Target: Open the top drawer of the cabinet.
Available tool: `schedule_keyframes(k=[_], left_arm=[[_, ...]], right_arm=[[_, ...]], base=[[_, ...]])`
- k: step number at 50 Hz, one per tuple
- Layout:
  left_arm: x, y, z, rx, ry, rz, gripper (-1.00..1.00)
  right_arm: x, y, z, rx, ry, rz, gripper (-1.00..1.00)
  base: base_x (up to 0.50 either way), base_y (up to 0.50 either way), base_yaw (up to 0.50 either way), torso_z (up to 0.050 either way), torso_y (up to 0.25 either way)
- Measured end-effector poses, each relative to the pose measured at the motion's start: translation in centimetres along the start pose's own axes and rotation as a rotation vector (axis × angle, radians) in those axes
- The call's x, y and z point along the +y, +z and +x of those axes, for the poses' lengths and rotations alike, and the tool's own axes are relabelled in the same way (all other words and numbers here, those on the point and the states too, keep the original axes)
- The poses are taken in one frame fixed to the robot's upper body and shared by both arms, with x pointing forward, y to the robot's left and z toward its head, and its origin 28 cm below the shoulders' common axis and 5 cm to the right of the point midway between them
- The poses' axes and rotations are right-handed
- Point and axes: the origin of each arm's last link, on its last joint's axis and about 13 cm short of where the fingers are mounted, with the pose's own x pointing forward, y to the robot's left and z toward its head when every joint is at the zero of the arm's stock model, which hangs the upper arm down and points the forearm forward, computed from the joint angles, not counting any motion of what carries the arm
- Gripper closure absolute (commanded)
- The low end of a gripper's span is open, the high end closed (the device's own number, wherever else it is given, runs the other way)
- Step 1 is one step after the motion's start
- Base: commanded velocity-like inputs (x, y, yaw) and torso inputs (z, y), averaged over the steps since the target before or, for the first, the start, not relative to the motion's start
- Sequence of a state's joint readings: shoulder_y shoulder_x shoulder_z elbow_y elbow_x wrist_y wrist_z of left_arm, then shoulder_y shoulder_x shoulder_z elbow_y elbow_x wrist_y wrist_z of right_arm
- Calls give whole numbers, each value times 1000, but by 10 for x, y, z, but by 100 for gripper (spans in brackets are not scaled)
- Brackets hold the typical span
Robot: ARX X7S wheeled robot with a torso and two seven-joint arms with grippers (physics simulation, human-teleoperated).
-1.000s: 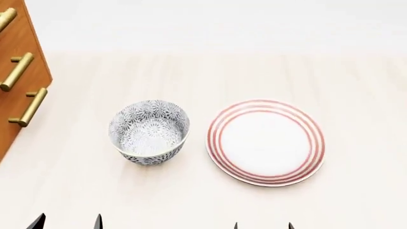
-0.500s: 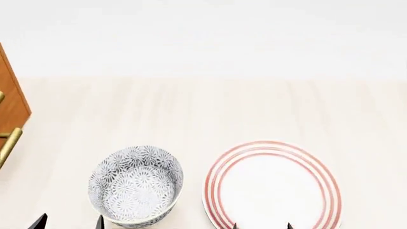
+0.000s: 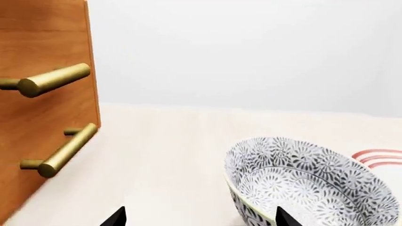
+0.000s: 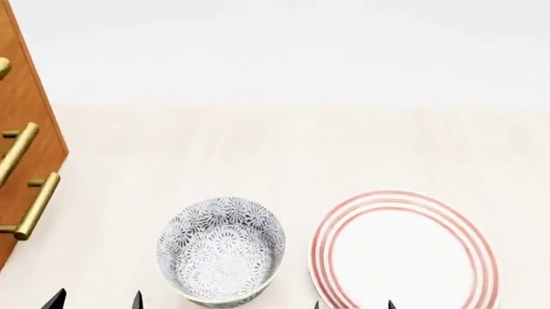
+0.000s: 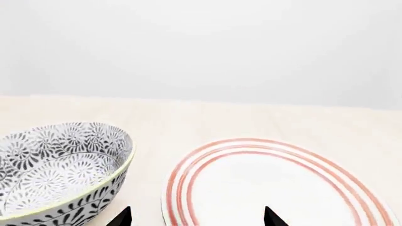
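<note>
Table [image 4: 257, 141]: a pale wood-grain surface filled the head view, with a plain white wall behind it.
Cabinet [image 4: 26, 122]: orange-brown wood, it stood on the table at the far left edge of the head view, cut off by the frame, well apart from both grippers.
Top drawer: which of the stacked fronts was the highest could not be told, since the cabinet's top was out of frame; no front stood out from the cabinet face.
Handles: brass bars on the cabinet front; the lowest [image 4: 33, 206] and the one above it [image 4: 17, 153] showed in the head view, and two showed in the left wrist view, upper [image 3: 53, 80] and lower [image 3: 66, 150].
Plate [image 4: 404, 251]: white with red rings, it lay flat just right of the bowl, near it but not touching.
Bowl [image 4: 221, 251]: grey-and-white flower pattern, upright, between the cabinet and the plate.
Left gripper [image 4: 94, 300]: only two dark fingertips showed, spread apart with nothing between them, just beside the bowl.
Right gripper [image 4: 354, 304]: two dark fingertips likewise apart and holding nothing, over the plate's near rim.
</note>
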State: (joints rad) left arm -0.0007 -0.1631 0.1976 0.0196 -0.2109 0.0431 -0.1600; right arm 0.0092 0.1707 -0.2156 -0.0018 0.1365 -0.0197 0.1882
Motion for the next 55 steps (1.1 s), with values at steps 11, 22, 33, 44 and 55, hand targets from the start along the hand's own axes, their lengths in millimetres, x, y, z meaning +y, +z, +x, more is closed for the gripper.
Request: schedule_keyframes(k=[11,22,33,44,55], left_arm=[[0,0,0,0,1,1,-100],[1,0,0,0,3,3,-100],[2,0,1,0,12,11,-100],[3,8,10,28,34,162,-100],[5,21,27,32,19,489,-100]], right_arm=[[1,0,0,-3,4,1,-100],[2,0,0,-2,10,2,-100],[2,0,0,-1,16,-3,-100],[2,0,0,0,19,-5,-100],[2,-1,0,7,18,-2,-100]], base=[[0,500,0,0,0],[0,227,0,0,0],[0,0,0,0,0],[0,0,0,0,0],[0,0,0,0,0]])
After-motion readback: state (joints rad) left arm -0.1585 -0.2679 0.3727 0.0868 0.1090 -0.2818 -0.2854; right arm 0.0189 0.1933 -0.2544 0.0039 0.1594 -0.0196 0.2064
